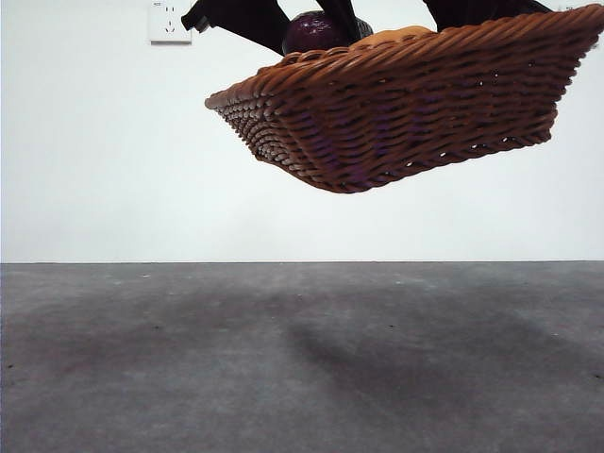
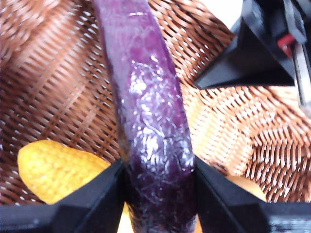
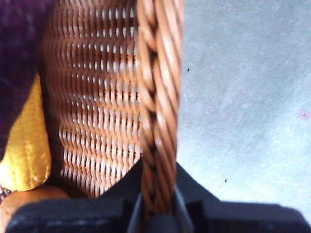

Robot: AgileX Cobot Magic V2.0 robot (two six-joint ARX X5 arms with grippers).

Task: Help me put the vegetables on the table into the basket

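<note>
The brown wicker basket [image 1: 406,104] hangs tilted in the air, high above the table [image 1: 302,359]. My right gripper [image 3: 156,213] is shut on its braided rim [image 3: 158,97] and holds it up. My left gripper [image 2: 158,194] is shut on the glossy purple eggplant [image 2: 150,121] inside the basket [image 2: 58,73]; the eggplant's top shows over the rim in the front view [image 1: 316,31]. The yellow corn cob [image 2: 53,170] lies on the basket floor beside it and shows in the right wrist view [image 3: 26,150]. An orange-brown lump [image 3: 29,196] lies under the corn.
The white wall behind carries a socket [image 1: 170,21]. The basket's shadow falls on the grey table. The other arm's black gripper [image 2: 262,48] shows at the basket's rim in the left wrist view.
</note>
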